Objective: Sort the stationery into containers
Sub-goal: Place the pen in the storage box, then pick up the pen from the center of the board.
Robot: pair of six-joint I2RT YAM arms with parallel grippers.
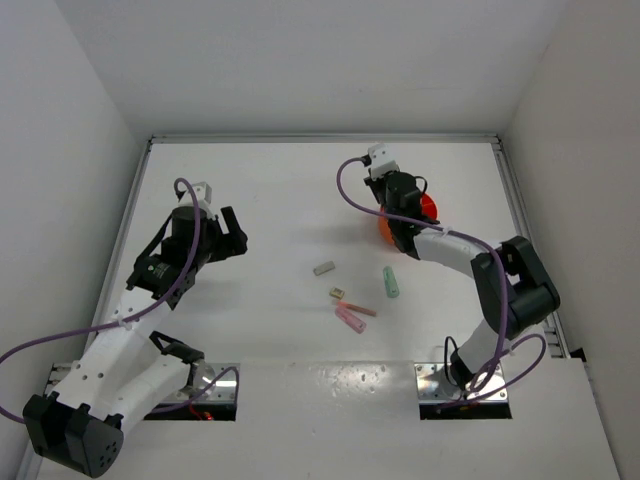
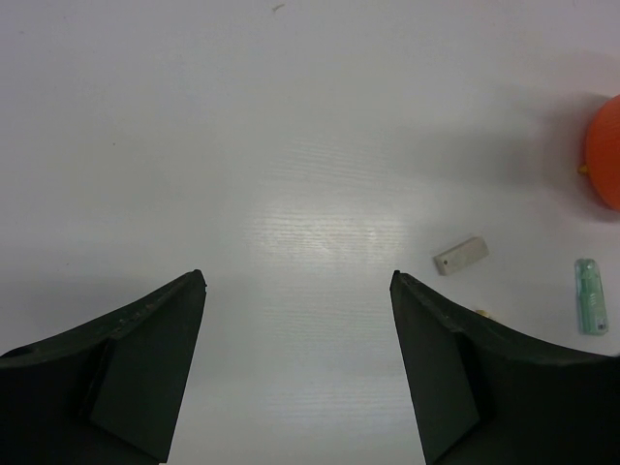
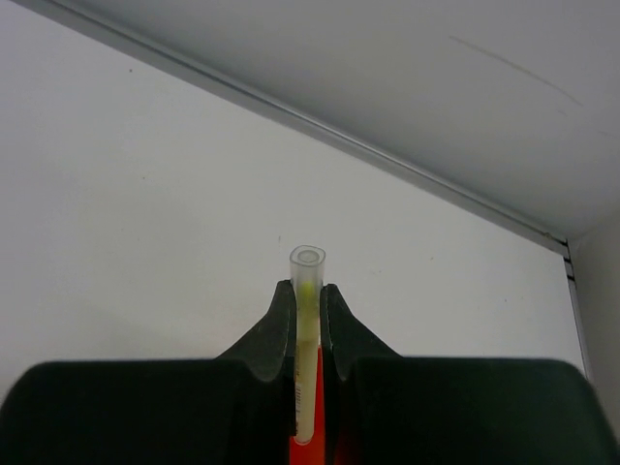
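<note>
The right gripper (image 3: 307, 291) is clenched on a pale-yellow pen (image 3: 306, 334). The pen stands upright between the fingers, its clear cap poking above their tips. In the top view that arm reaches over the orange bowl (image 1: 428, 208), at about two o'clock from the middle of the table (image 1: 260, 190). Orange shows beneath the pen in the wrist view, but whether its lower end touches the bowl cannot be told. The left gripper (image 2: 298, 281) hangs at nine o'clock with its fingers spread wide and nothing between them. Near the table's middle lies a grey block (image 1: 323, 268). At five o'clock from it lie a tan block (image 1: 337, 293) and a chunky pink tube (image 1: 350, 319). A mint-green pen (image 1: 390, 282) lies at four o'clock.
</note>
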